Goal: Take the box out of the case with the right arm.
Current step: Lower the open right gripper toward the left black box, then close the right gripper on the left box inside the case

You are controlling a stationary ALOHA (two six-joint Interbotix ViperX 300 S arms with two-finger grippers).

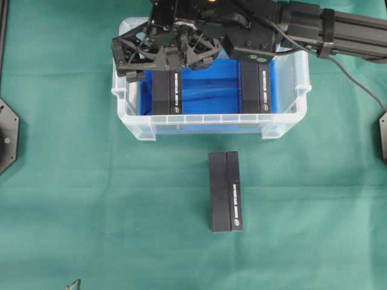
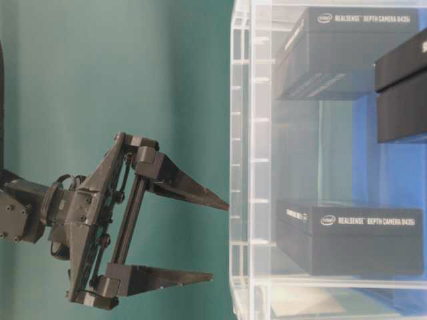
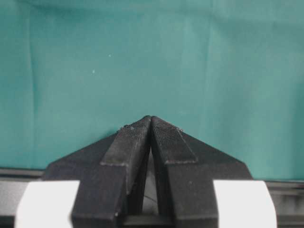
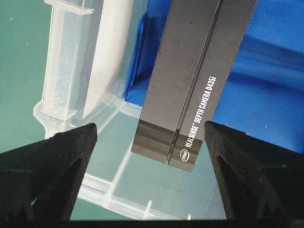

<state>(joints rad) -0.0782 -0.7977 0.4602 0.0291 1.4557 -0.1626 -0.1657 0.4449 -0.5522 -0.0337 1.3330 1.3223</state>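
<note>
1. Green cloth (image 1: 91, 181) covers the whole table, and we take the case (image 1: 284, 118) as our landmark: it stands on the cloth at the far middle in the overhead view.
2. Clear plastic forms the case walls and its ribbed rim, and a bright blue sheet (image 1: 208, 90) lines its floor.
3. We see the right arm (image 1: 338, 30) reaching from the right side across the top of the case, all black with a long boxy link.
4. The right gripper (image 1: 162, 60) hangs over the left part of the case, above the left box, and its jaws are spread wide with nothing between them; in the right wrist view its fingers (image 4: 52, 166) stand on both sides of this box without touching it.
5. Inside the case lie two black boxes: the left box (image 1: 167, 90) and the right box (image 1: 257, 87), well apart.
6. A third box (image 1: 225, 191) lies on the cloth just in front of the case.
7. The left gripper (image 3: 150, 124) is pressed closed over bare cloth, holding nothing.
</note>
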